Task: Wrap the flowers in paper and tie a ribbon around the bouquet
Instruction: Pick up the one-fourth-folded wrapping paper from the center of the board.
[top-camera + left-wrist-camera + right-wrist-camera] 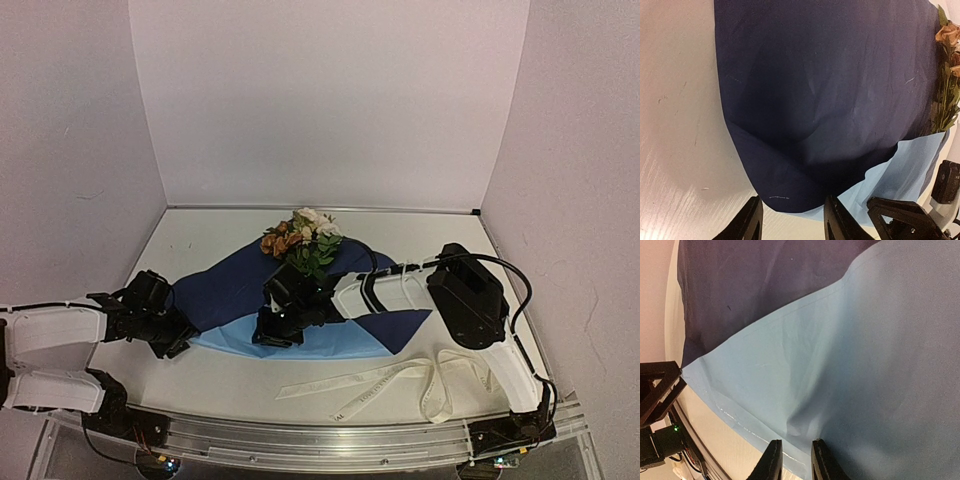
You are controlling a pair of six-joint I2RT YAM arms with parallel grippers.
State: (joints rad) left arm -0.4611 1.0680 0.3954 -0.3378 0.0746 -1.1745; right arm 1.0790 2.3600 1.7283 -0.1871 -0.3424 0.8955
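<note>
Print on the ribbon (330, 384) and paper (815, 100) is too small to read.

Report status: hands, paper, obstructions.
Right hand pinching large light-blue paper sheet, near edge. Left hand open around its dark-blue fold. Cream-and-rust flower bunch under fold, blooms showing. Long cream ribbon untouched, clear.

The big paper (815, 100) lies on the white table (675, 125) with its dark blue side up. Its light blue side peeks out at the bottom right. The flowers (947, 75) poke out at the right edge. The left gripper (792, 210) is at the bottom. Its two black fingers (752, 222) are apart, and the paper's rounded fold reaches between their tips. Another black robot part (905, 220) sits low on the right.
</note>
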